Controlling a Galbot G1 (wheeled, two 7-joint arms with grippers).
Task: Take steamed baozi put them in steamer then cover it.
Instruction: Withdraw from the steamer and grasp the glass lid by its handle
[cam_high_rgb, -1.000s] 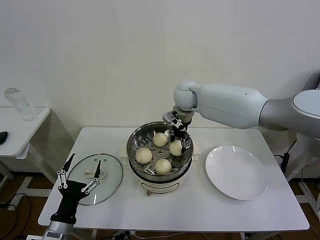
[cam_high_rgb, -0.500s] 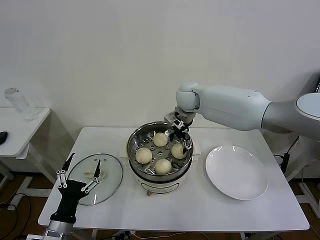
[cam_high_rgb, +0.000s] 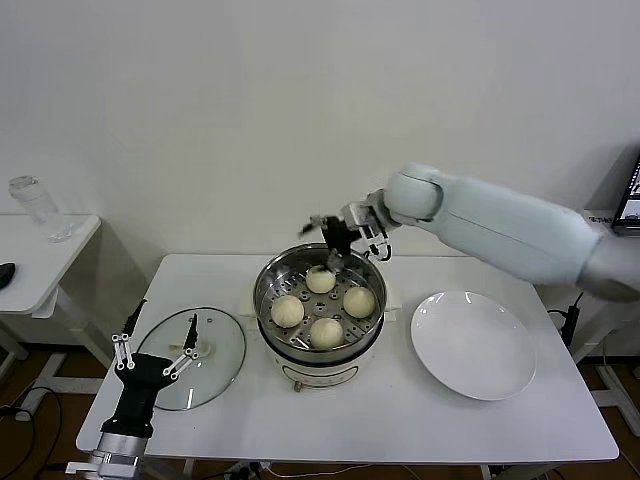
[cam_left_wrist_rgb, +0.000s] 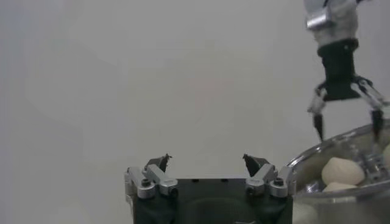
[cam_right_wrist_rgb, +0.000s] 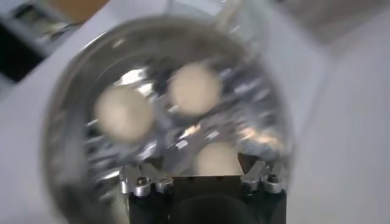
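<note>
Shiny metal, clear glass, and a lot of matt white

The steamer (cam_high_rgb: 268, 285) was polished stainless steel, mirror-bright on the wall, with a perforated floor. The four baozi (cam_high_rgb: 320, 305) looked smooth, matt and doughy. At the steamer's 9 o'clock, the cover (cam_high_rgb: 215, 360) was clear glossy glass with a thin metal rim. At 3 o'clock the plate (cam_high_rgb: 475, 345) looked like glazed white ceramic. The table (cam_high_rgb: 400, 420) was plain matt white. The right arm's shell was smooth, satin plastic.
</note>
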